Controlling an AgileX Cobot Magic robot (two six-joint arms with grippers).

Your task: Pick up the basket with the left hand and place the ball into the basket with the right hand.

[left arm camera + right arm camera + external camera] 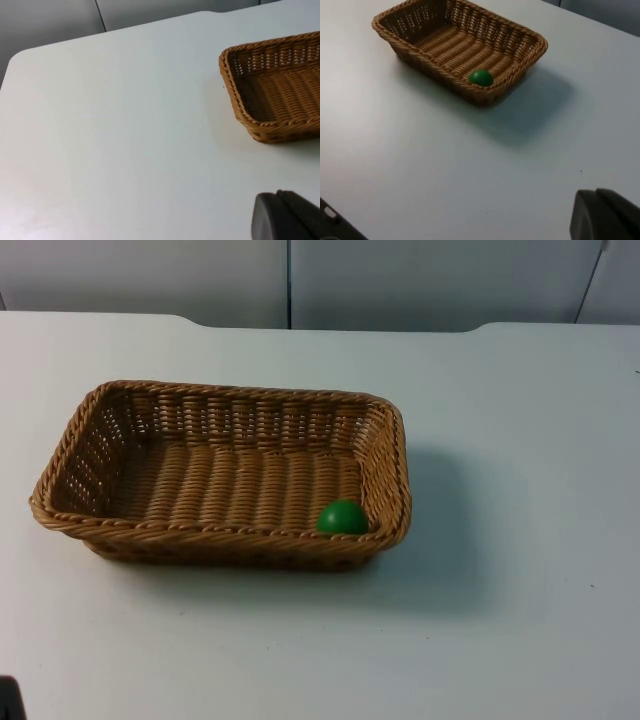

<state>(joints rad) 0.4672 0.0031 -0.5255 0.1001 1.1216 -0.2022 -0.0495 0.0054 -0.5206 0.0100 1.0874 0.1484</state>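
Jaws: shut on nothing, both grippers | ball (pixel 343 517) inside basket (pixel 70 440) corner, wall stops rolling | basket on table (pixel 520 620).

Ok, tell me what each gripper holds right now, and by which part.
Nothing is held. The basket sits on the table with the green ball inside, and no gripper touches it.

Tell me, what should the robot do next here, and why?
Probably nothing more than keeping both arms back. The green ball already lies inside the wicker basket, in a corner, and the basket rests on the white table. The task looks done, so neither pincer seems to have anything left to fetch.
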